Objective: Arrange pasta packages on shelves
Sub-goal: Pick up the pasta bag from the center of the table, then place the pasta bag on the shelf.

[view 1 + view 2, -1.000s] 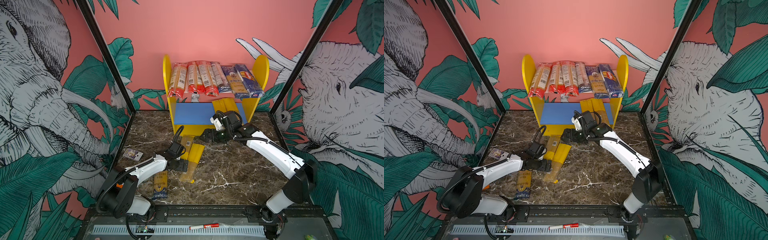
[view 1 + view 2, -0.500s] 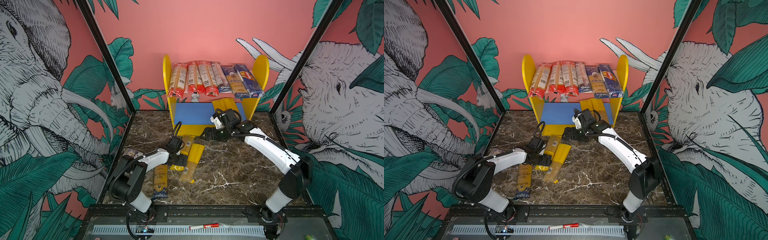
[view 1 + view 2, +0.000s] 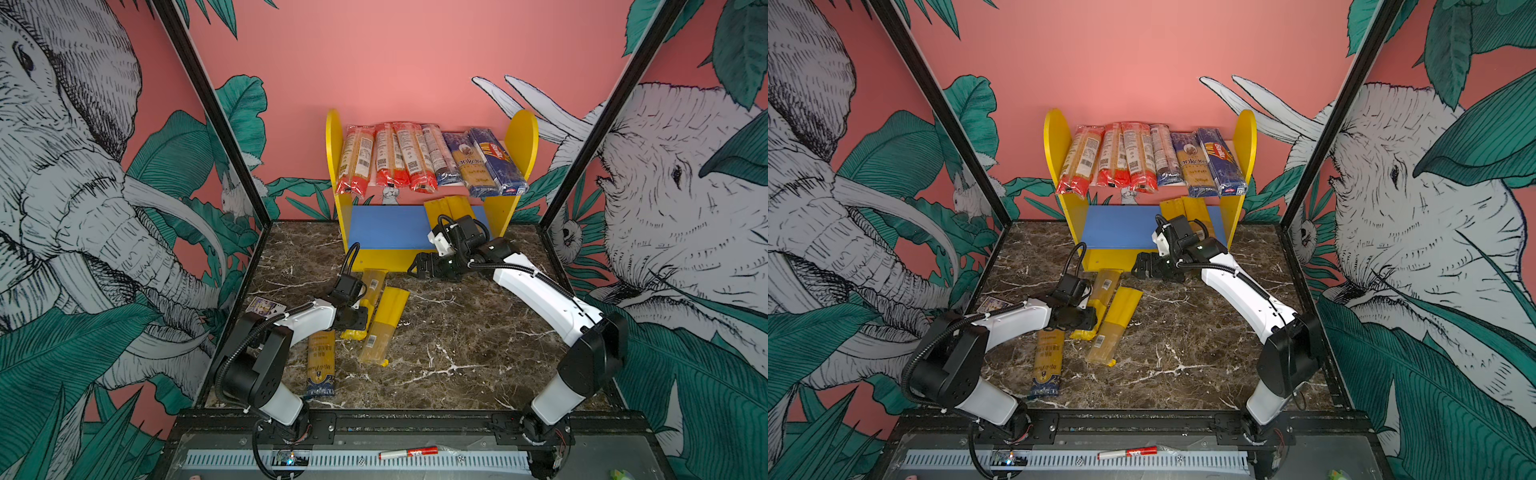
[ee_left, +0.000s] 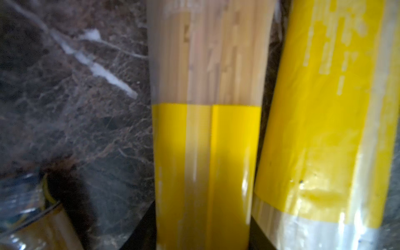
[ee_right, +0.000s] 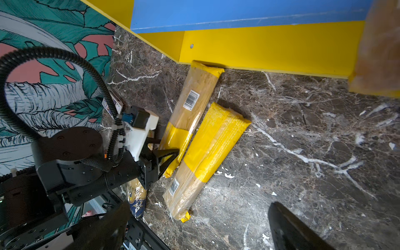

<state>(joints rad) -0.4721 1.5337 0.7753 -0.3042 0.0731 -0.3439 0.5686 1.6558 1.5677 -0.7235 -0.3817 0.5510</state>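
**Left jaws clamped on a half-yellow spaghetti pack**

On the marble tabletop [image 3: 457,353], the shelves [image 3: 524,141] are standing at twelve o'clock in both top views. Six spaghetti packs [image 3: 415,158] are lying side by side across the upper board. Two yellow packs [image 3: 451,205] are resting on the blue lower board [image 3: 386,226], toward its three o'clock end. Your right gripper [image 3: 417,268] is hovering just in front of the shelf base, jaws spread wide and empty. Your left gripper [image 5: 168,146] is pinching the yellow end of a half-yellow pack [image 3: 371,293] at nine o'clock from the table's middle. A second half-yellow pack [image 3: 384,328] is lying just beside it, and a dark blue-ended pack [image 3: 321,365] is lying at seven o'clock. A red-and-white marker [image 3: 409,451] is sitting on the front rail at six o'clock.
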